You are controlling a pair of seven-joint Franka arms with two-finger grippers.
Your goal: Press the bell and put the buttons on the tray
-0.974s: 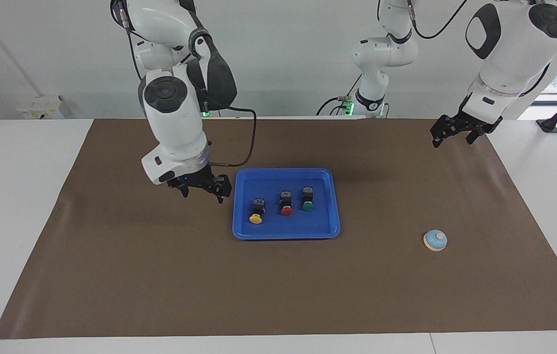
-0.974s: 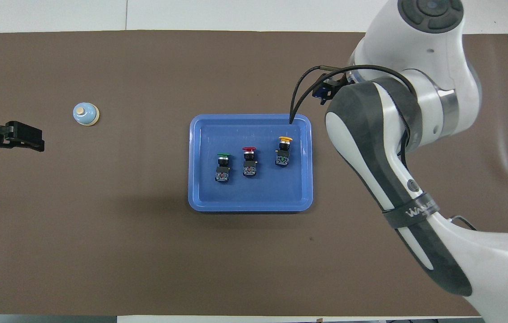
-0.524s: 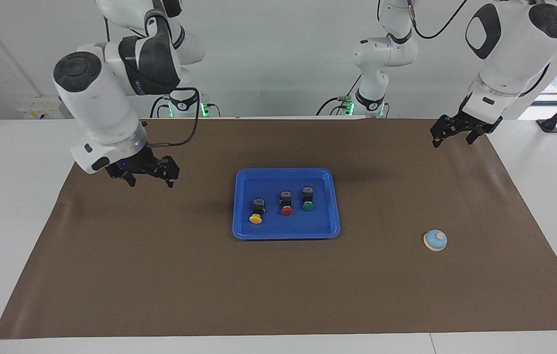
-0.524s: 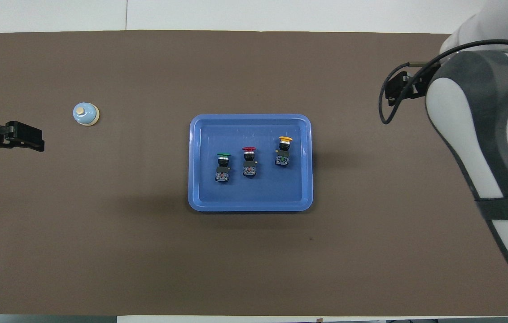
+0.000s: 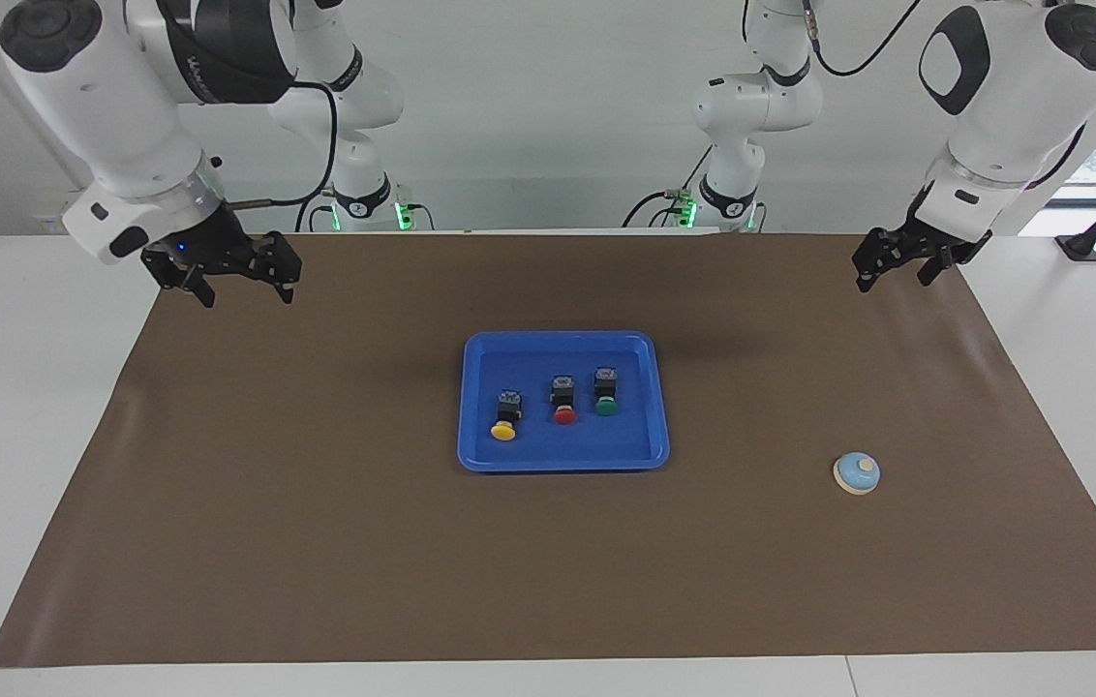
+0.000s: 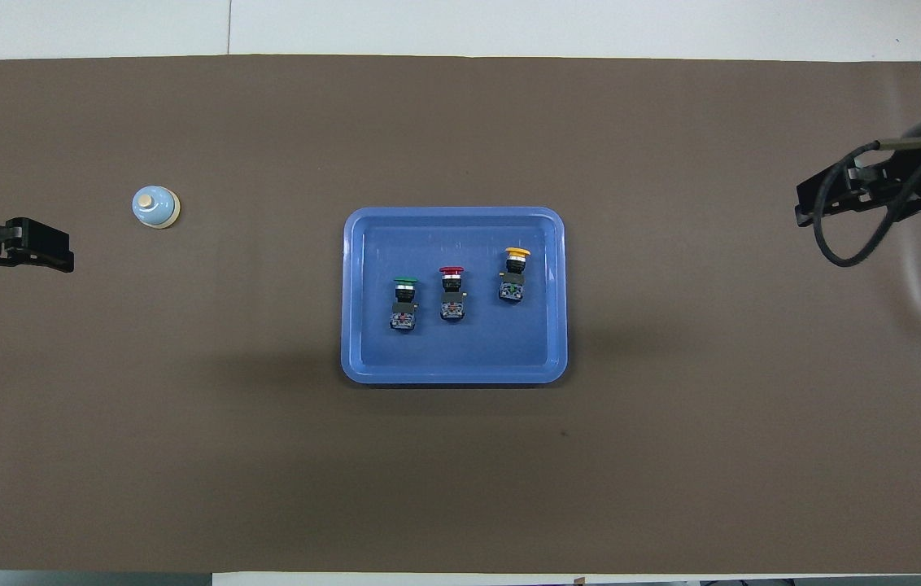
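Nearest the robots, the left gripper (image 5: 889, 269) is held up over the mat (image 5: 316, 542) at its own end, fingers apart, nothing between them. The right gripper (image 5: 240, 284) is raised over the opposite end, spread and empty. In the tray (image 5: 640, 450) at mid-table the yellow button (image 5: 505, 418), red button (image 5: 563, 402) and green button (image 5: 606, 393) are seen lying in a row. Farther out, toward the left arm's end, the bell (image 5: 857, 473) is found.
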